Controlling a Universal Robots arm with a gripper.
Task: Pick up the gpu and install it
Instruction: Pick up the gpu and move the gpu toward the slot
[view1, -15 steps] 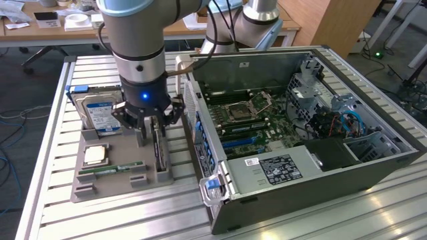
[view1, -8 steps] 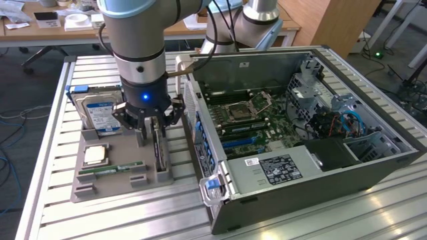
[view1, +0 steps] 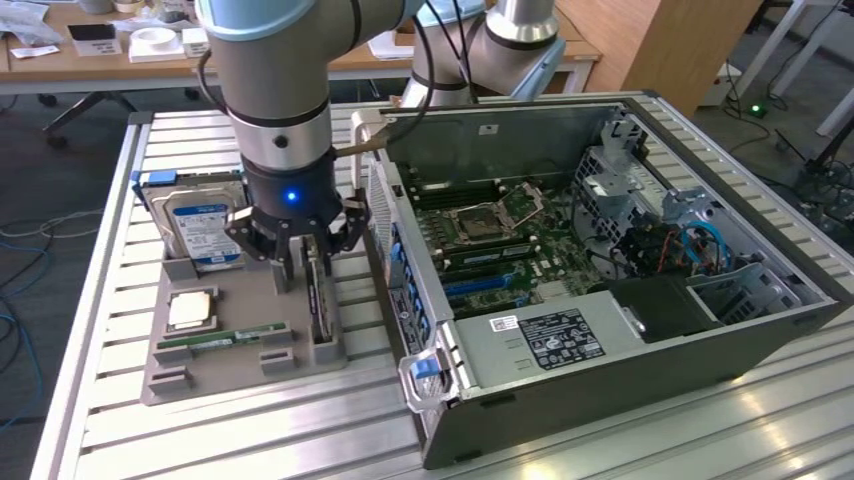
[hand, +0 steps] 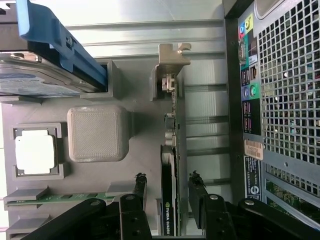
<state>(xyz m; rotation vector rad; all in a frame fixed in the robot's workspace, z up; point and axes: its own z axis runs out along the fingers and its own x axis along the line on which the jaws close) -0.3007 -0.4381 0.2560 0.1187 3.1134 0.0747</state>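
The gpu (view1: 319, 305) is a thin dark card standing on edge in a slot of the grey holder tray (view1: 200, 375), beside the computer case. Its pale metal bracket (hand: 170, 62) is at the end away from my gripper. My gripper (view1: 310, 262) hangs straight over the card. In the wrist view the gripper (hand: 168, 184) is open, with one black finger on each side of the gpu (hand: 170, 130). A small gap shows between each fingertip and the card.
The open computer case (view1: 601, 250) lies close on the exterior view's right, its rear panel (hand: 280, 90) near the card. On the tray stand a silver hard drive (view1: 200, 232), a processor chip (view1: 191, 310) and a green memory stick (view1: 220, 340). A second arm base (view1: 514, 40) stands behind.
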